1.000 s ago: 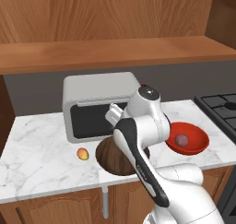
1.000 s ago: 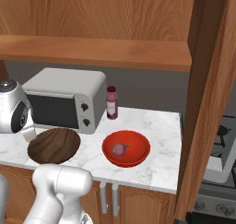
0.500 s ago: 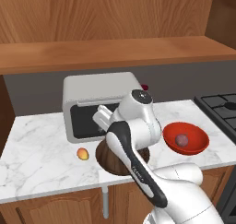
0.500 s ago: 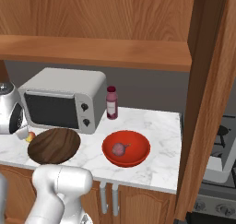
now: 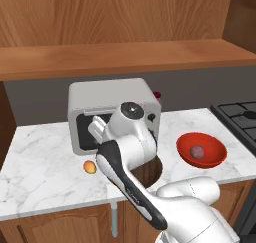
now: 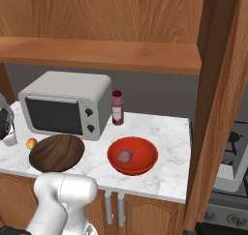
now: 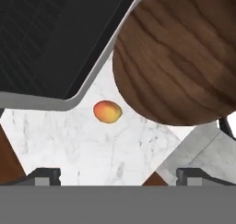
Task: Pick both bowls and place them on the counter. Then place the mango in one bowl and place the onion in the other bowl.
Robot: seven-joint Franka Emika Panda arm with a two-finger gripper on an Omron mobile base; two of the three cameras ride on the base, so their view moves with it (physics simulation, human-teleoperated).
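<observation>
Swinging left off the wooden bowl, the gripper [image 7: 118, 173] hung above the mango [image 7: 108, 111], jaws spread.

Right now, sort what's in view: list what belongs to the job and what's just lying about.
Job:
wooden bowl, empty
red bowl
onion, in the red bowl
mango, on the counter
gripper, open, above the mango

Lying about:
microwave
bottle
stove

Even, bright, diffuse light is cast throughout, with no glare. No clear shadows are seen beneath the shelf [image 5: 125, 57] or under the microwave [image 6: 68, 106]. Edges are rendered sharp, without blur or lens distortion.
</observation>
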